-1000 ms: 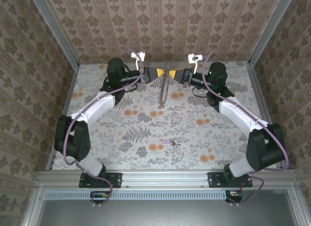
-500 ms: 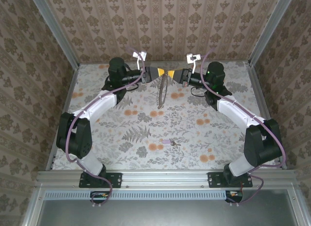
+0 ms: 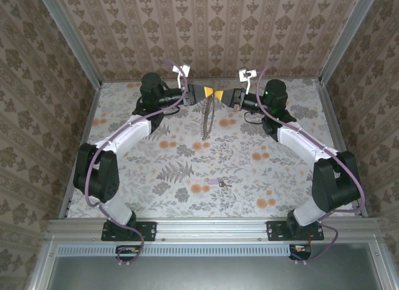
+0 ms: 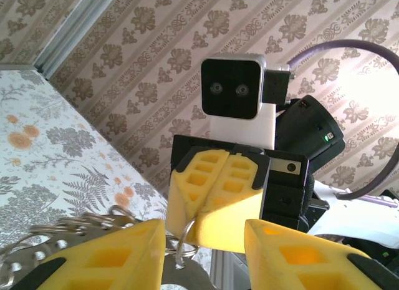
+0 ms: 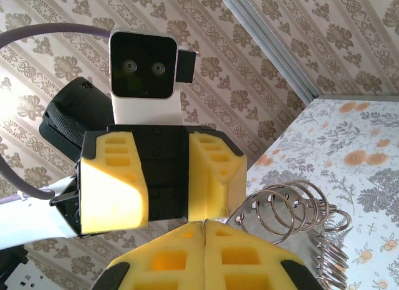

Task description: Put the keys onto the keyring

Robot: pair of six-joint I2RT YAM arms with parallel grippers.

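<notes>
Right gripper (image 3: 217, 93) clenched on keyring (image 3: 209, 118) top, loop hanging below. Left gripper (image 3: 204, 91) released, jaws apart beside keyring. Key (image 3: 214, 183) lay on table (image 3: 280, 171), well apart, keyring's near side. I feared single pinch: loop could slip if left jaws nudged it.

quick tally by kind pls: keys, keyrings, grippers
key: 1
keyring: 1
grippers: 2 (left gripper, right gripper)
total: 4
</notes>
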